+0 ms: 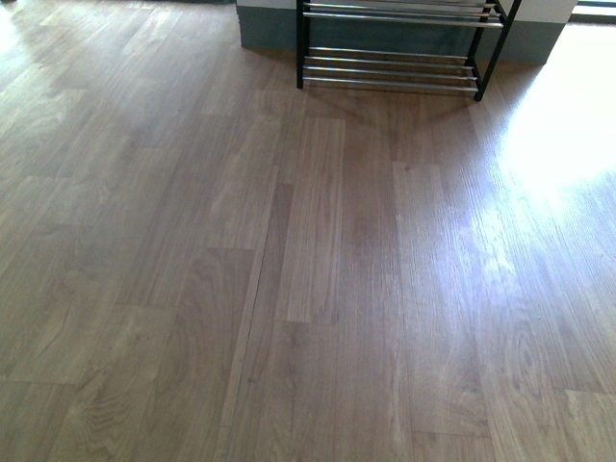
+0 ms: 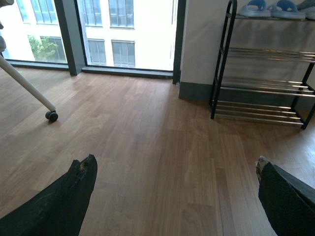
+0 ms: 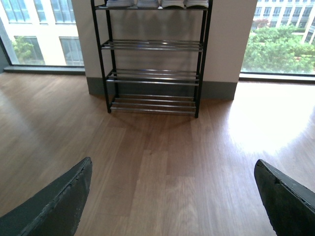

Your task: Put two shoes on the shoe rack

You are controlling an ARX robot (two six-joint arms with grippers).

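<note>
The shoe rack [image 1: 390,69], a black frame with silver rods, stands against the wall straight ahead; only its lowest tiers show in the front view. In the left wrist view the shoe rack [image 2: 266,54] carries a pair of pale blue slides [image 2: 270,9] on its top tier. In the right wrist view the shoe rack [image 3: 152,45] shows white shoe soles [image 3: 157,3] in a row along the top tier, cut off by the frame edge. The lower tiers hold nothing. My left gripper [image 2: 174,161] and right gripper [image 3: 173,162] are open over bare wooden floor, well short of the rack.
A white slanted leg with a caster wheel [image 2: 51,116] stands on the floor near the tall windows [image 2: 128,34]. A grey skirting board [image 3: 216,90] runs behind the rack. A bright sun patch [image 1: 558,135] lies to the rack's right.
</note>
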